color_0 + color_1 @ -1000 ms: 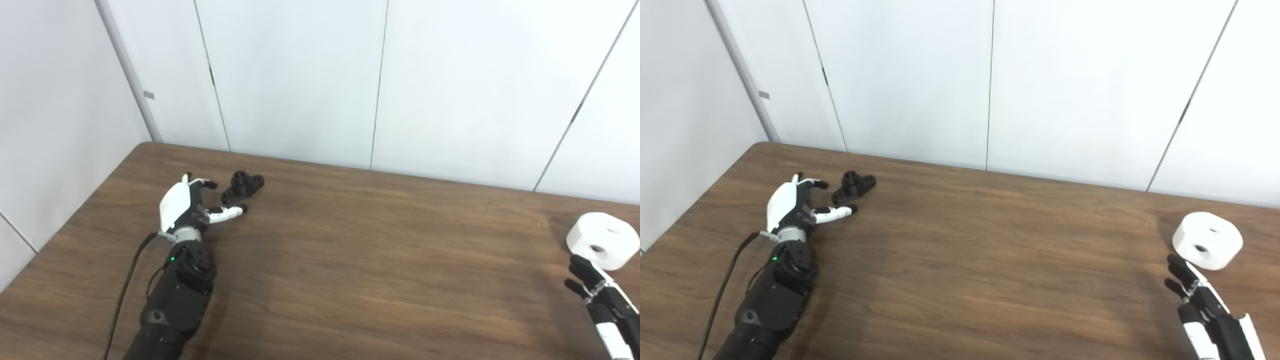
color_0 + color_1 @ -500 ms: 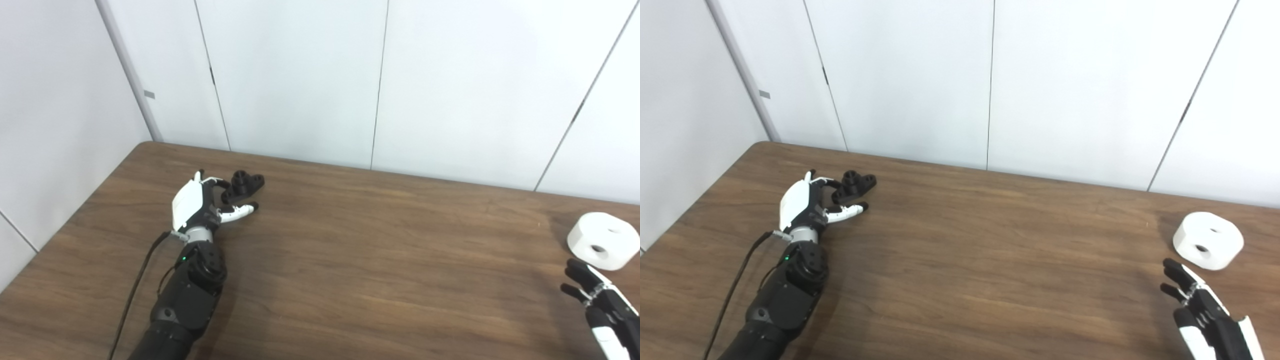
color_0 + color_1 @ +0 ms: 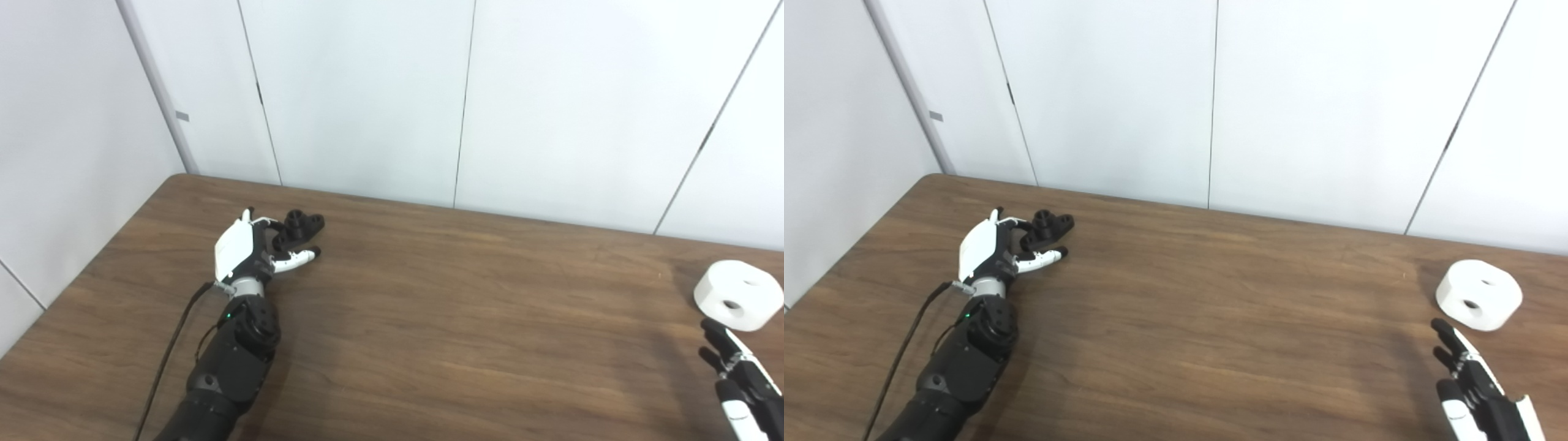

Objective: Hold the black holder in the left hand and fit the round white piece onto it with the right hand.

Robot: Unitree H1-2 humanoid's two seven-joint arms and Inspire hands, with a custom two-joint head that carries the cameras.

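The black holder (image 3: 298,229) lies flat on the table (image 3: 441,306) toward its far left corner, at about ten o'clock from the table's middle; the left hand (image 3: 245,257) sits just beside it, with the holder at roughly two o'clock from the palm; the fingers (image 3: 269,225) curl round the holder's near-left end and the thumb (image 3: 294,260) reaches out below it, so the holder lies between them; whether any fingertip actually touches it cannot be told from either view; the hand is spread and has not closed on the holder, which rests on the wood. The round white piece (image 3: 1478,294) stands on the table at the far right, about three o'clock from the middle, two holes showing in it; the right hand (image 3: 1473,383) comes in at the bottom right corner, the piece at about twelve o'clock from it and apart from it; its dark fingers (image 3: 1444,331) are stretched out and spread, pointing toward the piece, holding nothing.
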